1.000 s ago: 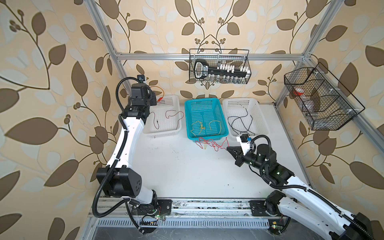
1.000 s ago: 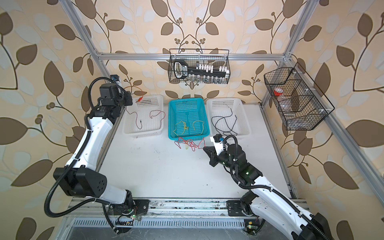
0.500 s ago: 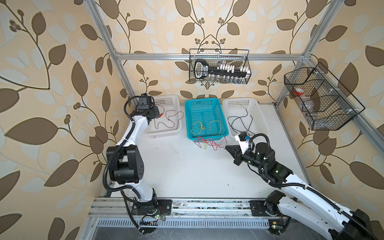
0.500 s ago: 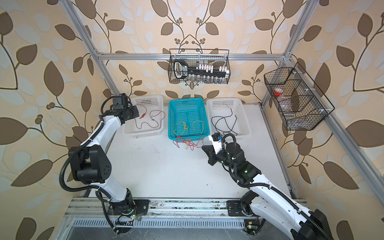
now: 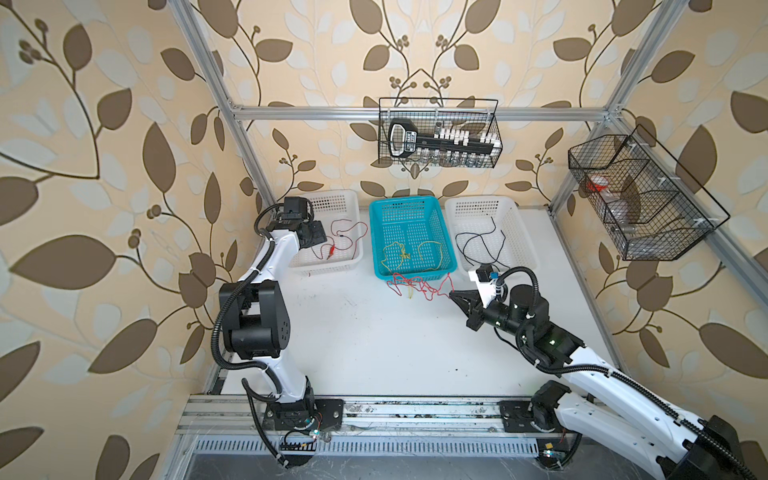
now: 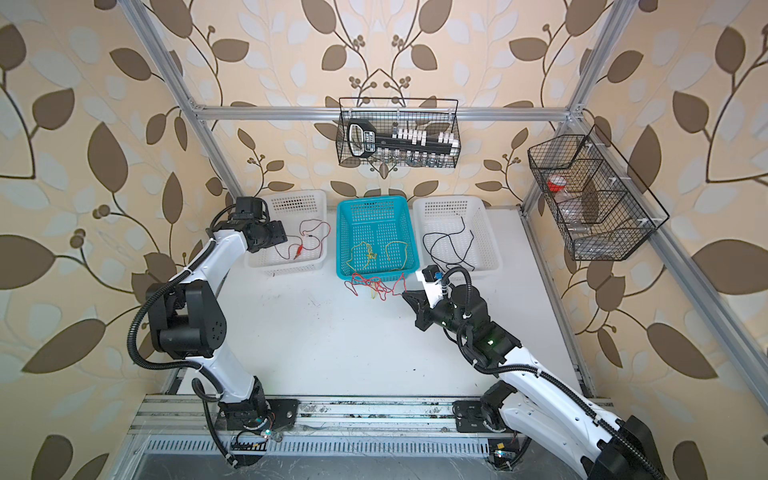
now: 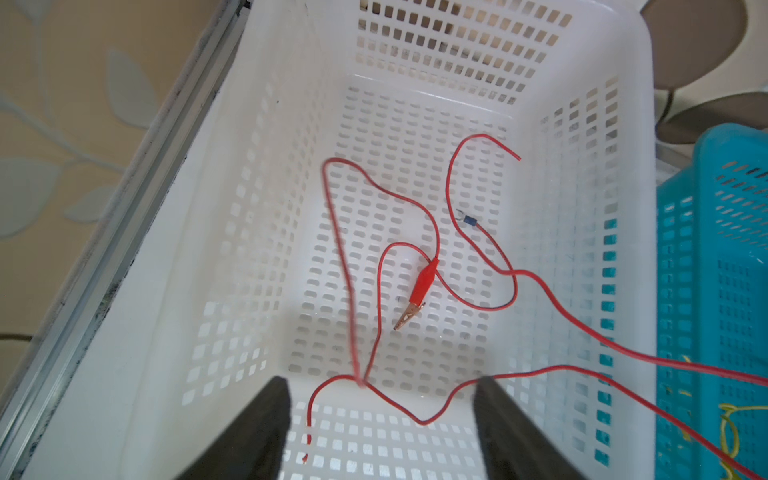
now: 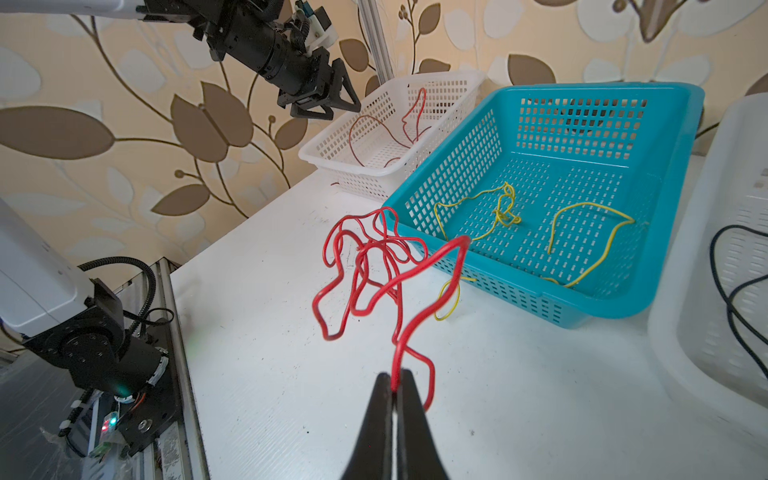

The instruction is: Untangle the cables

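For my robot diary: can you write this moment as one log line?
left pincer: open, above white basket | right pincer: shut on red cable

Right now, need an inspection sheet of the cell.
Surface: white table, a few dark specks.
Job's things: red tangle in front of the blue basket, one yellow wire mixed in.
Clutter: nothing seen.
Hands: left hand open over the left white basket; right hand shut on a strand of the red tangle.
Cables: red wires with a clip in that basket, yellow wires in the blue one, black wires in the right white basket.
Surroundings: back rack and side rack on the frame.
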### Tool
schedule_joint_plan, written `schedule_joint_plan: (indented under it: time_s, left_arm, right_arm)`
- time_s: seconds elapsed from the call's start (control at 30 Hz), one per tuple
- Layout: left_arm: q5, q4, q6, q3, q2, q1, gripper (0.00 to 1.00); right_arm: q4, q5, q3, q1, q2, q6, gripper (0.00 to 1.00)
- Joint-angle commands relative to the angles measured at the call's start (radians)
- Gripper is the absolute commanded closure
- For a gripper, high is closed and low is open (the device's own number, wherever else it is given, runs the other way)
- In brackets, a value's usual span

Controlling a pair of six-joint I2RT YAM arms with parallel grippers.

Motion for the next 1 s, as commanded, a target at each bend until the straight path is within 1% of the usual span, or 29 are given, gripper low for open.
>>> schedule_joint_plan:
  time_s: [0.0, 0.17, 0.33, 0.4, 0.6, 0.67, 0.8, 0.97]
  left_arm:
    - [0.053, -0.007, -0.001, -0.012, -0.068, 0.003, 0.01]
    - [0.145, 0.031, -0.027, -0.063, -0.145, -0.001, 0.01]
    - [0.301, 0.174, -0.122, -0.196, -0.248, -0.013, 0.01]
    - [0.347, 0.218, -0.157, -0.233, -0.272, -0.029, 0.01]
    - [0.381, 0.242, -0.175, -0.273, -0.297, -0.136, 0.01]
    - [0.390, 0.249, -0.180, -0.286, -0.333, -0.179, 0.01]
    - [0.465, 0.334, -0.238, -0.332, -0.361, -0.255, 0.01]
    - [0.525, 0.423, -0.298, -0.375, -0.391, -0.318, 0.01]
  right_arm:
    - [0.041, -0.024, 0.038, 0.008, 0.001, -0.015, 1.00]
    - [0.050, -0.027, 0.046, 0.008, 0.006, -0.014, 1.00]
    - [0.083, -0.044, 0.054, 0.008, 0.007, -0.013, 1.00]
    - [0.096, -0.041, 0.062, 0.008, 0.010, -0.013, 1.00]
    - [0.090, -0.010, 0.114, 0.009, 0.030, -0.025, 1.00]
    - [0.082, -0.008, 0.128, 0.008, 0.034, -0.036, 1.00]
    - [0.061, 0.031, 0.148, 0.008, 0.040, -0.048, 1.00]
    - [0.034, 0.044, 0.172, 0.008, 0.065, -0.068, 1.00]
